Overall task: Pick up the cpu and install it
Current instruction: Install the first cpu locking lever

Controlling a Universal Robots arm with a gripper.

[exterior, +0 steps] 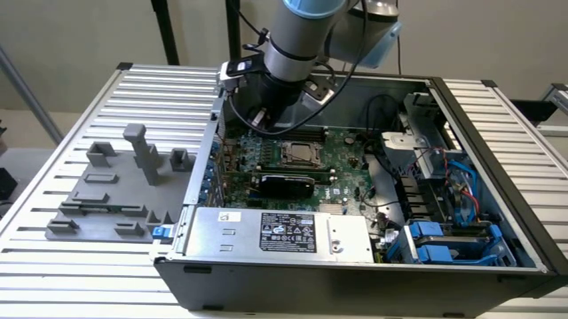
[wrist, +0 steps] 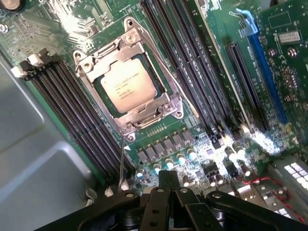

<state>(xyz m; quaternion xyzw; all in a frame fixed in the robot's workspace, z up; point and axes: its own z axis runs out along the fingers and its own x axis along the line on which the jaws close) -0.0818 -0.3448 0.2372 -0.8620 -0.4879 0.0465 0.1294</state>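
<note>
Gripper (wrist: 168,179) pinched right shut, nothing held. Cpu (wrist: 130,86) sat flat in the socket frame (wrist: 144,115), mid-frame in the exterior view, just below the gripper there. Square, so no long axis.

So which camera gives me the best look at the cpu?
The wrist view: the cpu lies in the socket frame, its silver top and printing seen close up. The exterior view shows it as a small pale square on the motherboard.
</note>
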